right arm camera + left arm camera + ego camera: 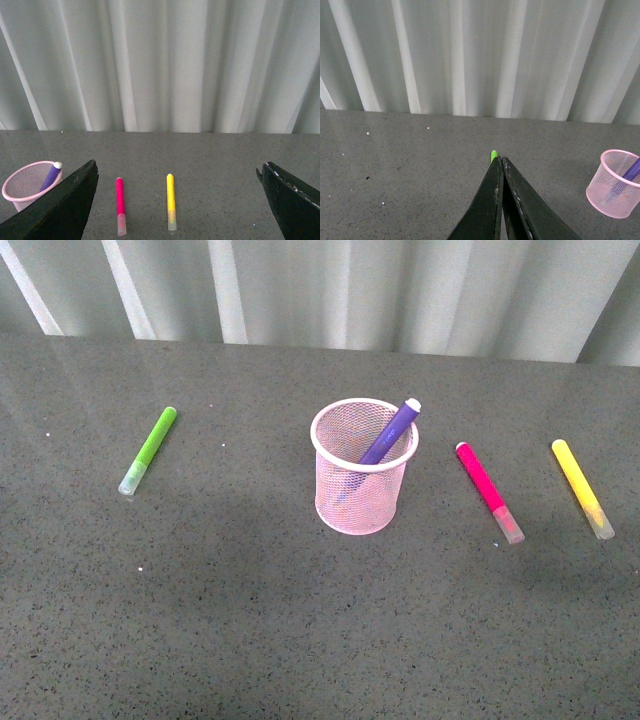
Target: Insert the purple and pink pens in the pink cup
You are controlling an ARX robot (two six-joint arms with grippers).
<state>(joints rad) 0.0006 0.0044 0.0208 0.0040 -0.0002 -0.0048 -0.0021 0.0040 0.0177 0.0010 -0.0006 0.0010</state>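
The purple pen [390, 432] is found already inside the pink cup [360, 502], which stands upright at the centre of the front frame on the grey table [250, 640]. The pen is leaned against the rim toward the upper right, its pale end raised above the mesh, because the cup is shorter than the pen. Half of the task may therefore be judged done.

The pink pen [486, 488] is left lying flat to the right of the cup, near it but apart, with its clear cap turned toward the lower right. Further right, a yellow pen [581, 486] is laid almost parallel to it. At the left of the frame, well apart from the cup, a lime green pen [150, 448] is seen. Neither of these is called for.

Neither arm is shown in the front view. In the right wrist view the right pincer [177, 167] is held spread wide and empty, with the yellow pen framed between its jaws, probably so that a pen can be approached. The left pincer [501, 161] is seen clenched on nothing and held above the table, the green pen's tip showing beyond it. It is likely parked, since no task pen lies on its side.
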